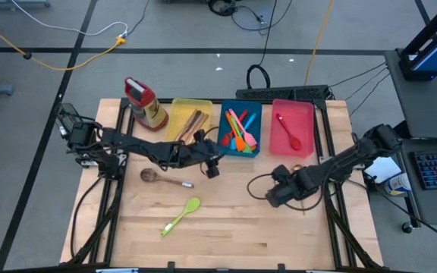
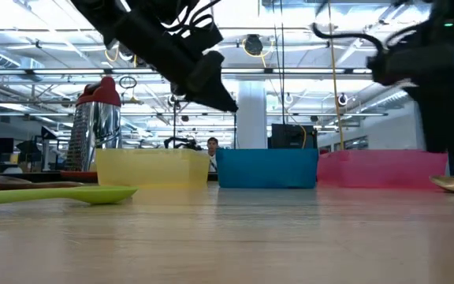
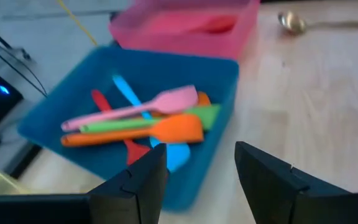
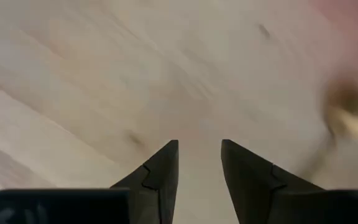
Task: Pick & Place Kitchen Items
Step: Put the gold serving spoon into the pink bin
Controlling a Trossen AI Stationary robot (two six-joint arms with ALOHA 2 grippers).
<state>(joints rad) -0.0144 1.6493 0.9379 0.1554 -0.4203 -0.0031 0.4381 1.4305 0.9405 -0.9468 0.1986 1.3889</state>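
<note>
My left gripper (image 1: 212, 168) (image 3: 201, 152) is open and empty, above the table just in front of the blue tray (image 1: 254, 149) (image 3: 55, 112). That tray holds pink, green, orange, blue and red utensils (image 3: 148, 118). My right gripper (image 1: 273, 196) (image 4: 199, 144) is open and empty over bare wood in front of the pink tray (image 1: 307, 121). A green spoon (image 1: 182, 216) and a brown wooden spoon (image 1: 164, 178) lie flat on the table. A gold spoon (image 3: 291, 22) lies by the pink tray.
The yellow tray (image 1: 179, 108) holds wooden spoons (image 1: 192, 123), and the pink tray holds a red spoon (image 1: 288, 130). A red-topped grater (image 1: 144, 104) stands left of the yellow tray. A person (image 2: 212, 146) shows far behind the table. Bare wood lies along the near edge.
</note>
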